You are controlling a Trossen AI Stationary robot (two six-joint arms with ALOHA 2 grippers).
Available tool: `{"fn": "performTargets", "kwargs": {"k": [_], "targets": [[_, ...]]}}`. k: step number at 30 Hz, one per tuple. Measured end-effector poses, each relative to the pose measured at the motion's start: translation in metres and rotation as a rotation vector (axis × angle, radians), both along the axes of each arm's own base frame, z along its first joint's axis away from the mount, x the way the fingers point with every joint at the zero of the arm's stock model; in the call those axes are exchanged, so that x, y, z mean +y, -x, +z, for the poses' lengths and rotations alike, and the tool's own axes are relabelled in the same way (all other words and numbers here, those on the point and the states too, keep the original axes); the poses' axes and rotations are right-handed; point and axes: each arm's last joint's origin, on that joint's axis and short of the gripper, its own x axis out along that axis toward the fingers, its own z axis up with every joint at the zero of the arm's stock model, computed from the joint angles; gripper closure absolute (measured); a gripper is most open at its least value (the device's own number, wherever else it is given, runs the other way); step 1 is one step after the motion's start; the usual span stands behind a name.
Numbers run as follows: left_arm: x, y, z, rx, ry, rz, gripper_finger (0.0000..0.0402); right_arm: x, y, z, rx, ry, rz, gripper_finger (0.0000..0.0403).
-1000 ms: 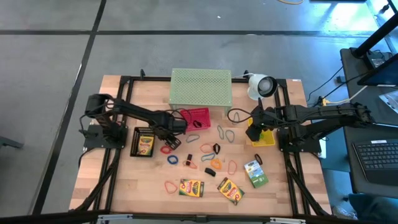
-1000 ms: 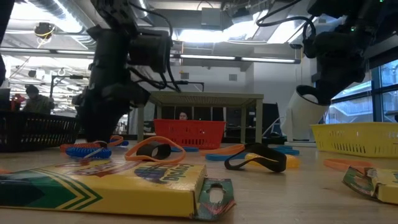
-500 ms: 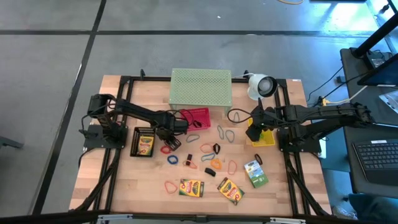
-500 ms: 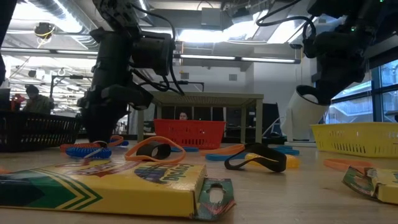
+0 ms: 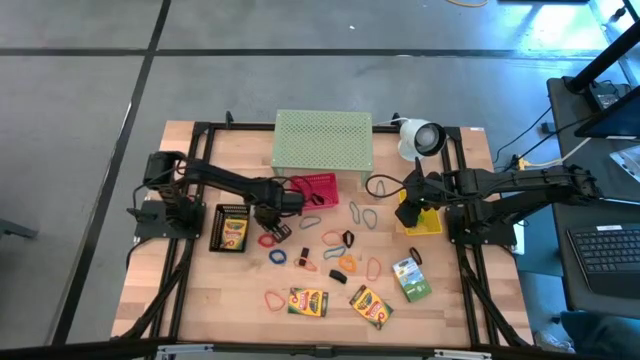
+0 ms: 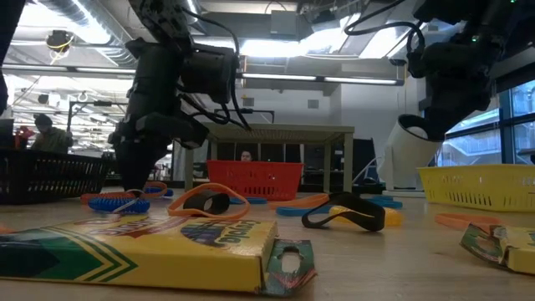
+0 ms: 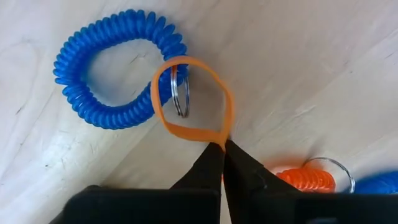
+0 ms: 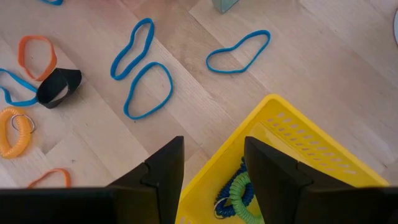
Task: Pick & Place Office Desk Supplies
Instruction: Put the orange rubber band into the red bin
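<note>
One thin orange rubber band [image 7: 191, 99] is pinched at its near edge by the left gripper [image 7: 222, 149], whose jaws have closed right down on it so that no gap shows between the tips. The band lies flat on the table [image 7: 323, 68], its loop overlapping the metal ring of a blue coil keyring [image 7: 115, 71], and an orange coil keyring [image 7: 308, 180] sits just beside the jaws on the other side. From above, this gripper [image 5: 270, 215] works just in front of the red basket [image 5: 318, 188], on the side toward the crayon box [image 5: 231, 229]. The step in hand looks like lifting the band clear — and the care it needs is at the overlap: the loop crosses the ring, so a slow, straight-up lift should show whether the blue coil comes along before any sideways travel begins. I judge the bite to be shallow, only on the band's edge, so a quick swing could slip it free; a steady carry is safer. Which basket it belongs in cannot be told from here. The right gripper [image 8: 214, 168] waits well away from the red basket, over the near corner of the yellow basket [image 8: 298, 149], jaws apart and empty — a green and blue coil [image 8: 239, 193] lies inside that basket, and blue rubber bands [image 8: 140, 68] are scattered just beyond it.
</note>
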Motion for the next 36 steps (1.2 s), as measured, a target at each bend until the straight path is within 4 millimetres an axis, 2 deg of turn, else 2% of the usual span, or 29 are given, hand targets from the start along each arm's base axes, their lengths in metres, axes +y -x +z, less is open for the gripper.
{"fn": "performTargets", "kwargs": {"k": [4, 8, 17, 24, 30, 36], "targets": [[-0.001, -0.009, 0.013, 0.005, 0.008, -0.042, 0.04, 0.0, 0.0, 0.0, 0.0, 0.0, 0.001, 0.0234], [-0.002, -0.02, 0.035, -0.023, 0.011, -0.074, 0.04, 0.0, 0.0, 0.0, 0.0, 0.0, 0.001, 0.0234], [-0.003, -0.027, 0.072, 0.006, 0.001, -0.164, 0.04, 0.0, 0.0, 0.0, 0.001, 0.002, 0.004, 0.0234], [-0.001, -0.037, 0.101, -0.051, -0.045, -0.239, 0.04, 0.0, 0.0, 0.0, 0.002, 0.005, 0.01, 0.0234], [0.012, -0.049, 0.118, -0.155, -0.126, -0.251, 0.04, 0.0, 0.0, 0.0, 0.001, -0.005, 0.007, 0.0234], [0.04, -0.064, 0.119, -0.3, -0.164, -0.272, 0.04, 0.0, -0.001, 0.001, -0.014, -0.007, 0.003, 0.0234]]}}
